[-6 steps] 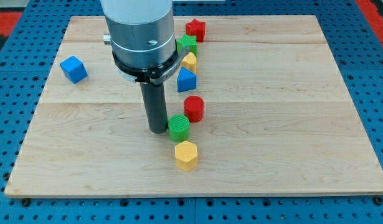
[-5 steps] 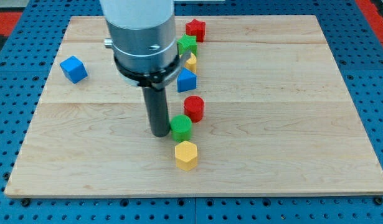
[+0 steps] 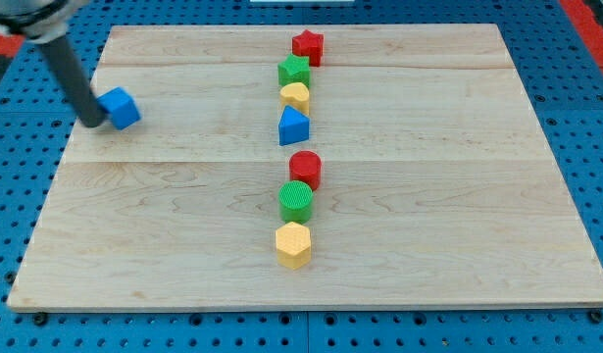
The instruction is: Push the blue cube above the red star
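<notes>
The blue cube [image 3: 120, 108] sits near the left edge of the wooden board. My tip [image 3: 91, 122] is right at the cube's left side, touching or nearly touching it. The rod slants up toward the view's top left. The red star [image 3: 308, 46] lies at the top middle of the board, far to the right of the cube.
A column of blocks runs down from the red star: green star [image 3: 294, 71], yellow block [image 3: 295, 96], blue triangular block [image 3: 293, 126], red cylinder [image 3: 305, 170], green cylinder [image 3: 296, 201], yellow hexagon [image 3: 293, 244]. The board [image 3: 458, 196] lies on a blue pegboard.
The rod has moved from beside the green cylinder at the board's middle to the blue cube at the left. The blue cube sits slightly further right than before.
</notes>
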Motion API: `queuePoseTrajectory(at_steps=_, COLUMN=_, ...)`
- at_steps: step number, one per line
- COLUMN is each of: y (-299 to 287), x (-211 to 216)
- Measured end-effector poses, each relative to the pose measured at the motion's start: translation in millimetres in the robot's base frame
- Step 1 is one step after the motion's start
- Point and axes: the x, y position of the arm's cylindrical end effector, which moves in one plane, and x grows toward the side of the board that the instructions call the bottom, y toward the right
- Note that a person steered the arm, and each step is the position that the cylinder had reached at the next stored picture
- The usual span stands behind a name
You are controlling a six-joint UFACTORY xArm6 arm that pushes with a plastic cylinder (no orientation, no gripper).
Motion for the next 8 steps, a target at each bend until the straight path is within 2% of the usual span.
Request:
queuePoseTrajectory(at_steps=2, y=105.8, x=-76.3)
queuePoseTrajectory(at_steps=3, y=118.1, x=-119.8)
queuePoseTrajectory(at_steps=4, y=81.4, x=-124.7)
queuePoseTrajectory(at_steps=5, y=100.8, x=-150.1)
queuePoseTrajectory(at_steps=6, y=124.2, x=-158.3)
queuePoseTrajectory(at_steps=7, y=83.3, x=-164.7)
queuePoseTrajectory(at_steps=8, y=89.1, x=-181.7)
